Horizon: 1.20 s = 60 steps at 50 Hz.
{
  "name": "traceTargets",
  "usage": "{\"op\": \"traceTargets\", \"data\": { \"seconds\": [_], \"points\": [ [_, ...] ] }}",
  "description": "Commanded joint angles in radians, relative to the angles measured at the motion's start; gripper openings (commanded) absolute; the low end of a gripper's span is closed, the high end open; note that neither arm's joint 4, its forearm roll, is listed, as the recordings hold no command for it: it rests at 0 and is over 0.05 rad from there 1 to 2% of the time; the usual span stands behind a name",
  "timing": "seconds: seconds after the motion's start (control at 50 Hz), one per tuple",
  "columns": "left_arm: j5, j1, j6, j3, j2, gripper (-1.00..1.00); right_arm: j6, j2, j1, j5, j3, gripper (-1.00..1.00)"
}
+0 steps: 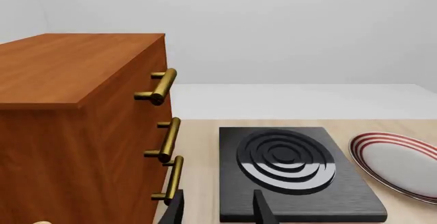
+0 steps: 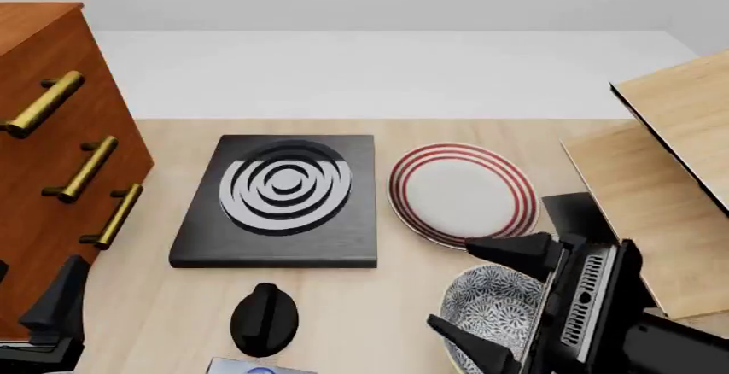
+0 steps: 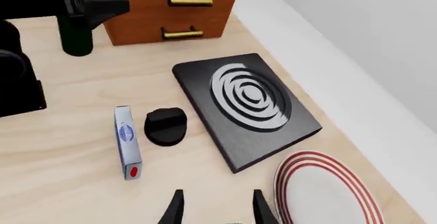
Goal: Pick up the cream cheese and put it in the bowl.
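The cream cheese (image 3: 127,142) is a narrow white and pale-blue carton lying on the table beside a black knob (image 3: 166,126). In the front view only its top (image 2: 256,366) shows at the bottom edge. The floral bowl (image 2: 501,310) sits at the front right, below the red-ringed plate, and is partly hidden by my right gripper (image 2: 490,297). That gripper hangs open and empty above the bowl, well right of the carton; its fingers also show in the right wrist view (image 3: 217,211). My left gripper (image 1: 217,211) is open and empty at the front left, by the cabinet.
A wooden cabinet (image 2: 46,160) with brass handles stands at the left. A black stove slab (image 2: 279,203) with grey rings lies mid-table, and a white plate with red rings (image 2: 462,193) lies to its right. Wooden boards (image 2: 667,186) stand at the right. The black knob (image 2: 265,316) is just behind the carton.
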Motion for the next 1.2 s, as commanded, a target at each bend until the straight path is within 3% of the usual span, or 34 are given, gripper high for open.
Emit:
{"op": "traceTargets", "data": {
  "seconds": [0.02,0.6,1.2],
  "points": [
    [0.0,0.0,0.0,0.0,0.0,1.0,-0.004,0.209,0.106,-0.122,-0.034,1.0],
    [0.0,0.0,0.0,0.0,0.0,1.0,0.067,0.54,0.265,-0.296,-0.132,1.0],
    [0.0,0.0,0.0,0.0,0.0,1.0,0.146,0.73,0.298,-0.434,-0.146,1.0]
  ]
}}
